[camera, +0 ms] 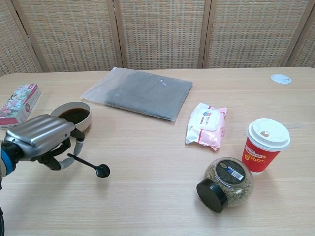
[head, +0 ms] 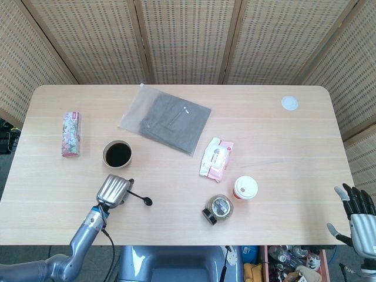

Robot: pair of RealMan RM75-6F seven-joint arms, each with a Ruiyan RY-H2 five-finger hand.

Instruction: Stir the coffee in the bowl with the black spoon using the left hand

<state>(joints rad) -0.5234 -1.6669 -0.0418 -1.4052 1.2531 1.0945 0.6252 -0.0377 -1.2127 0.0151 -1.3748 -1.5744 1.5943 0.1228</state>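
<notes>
The left hand [camera: 42, 137] pinches the black spoon [camera: 88, 165] by its handle, scoop end pointing right; the bowl [camera: 74, 115] of coffee sits just behind the hand.

The red paper cup [camera: 265, 145] shows yellow print that looks like "700+", though that's unsure, while the jar's label [camera: 231, 172] and the pink wipes pack [camera: 207, 124] stay too small to read.

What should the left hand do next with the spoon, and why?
Probably carry it toward the bowl and tip the spoon's head down over the coffee. The left hand holds the black spoon by its handle off the table, beside the bowl, not yet in it.
</notes>
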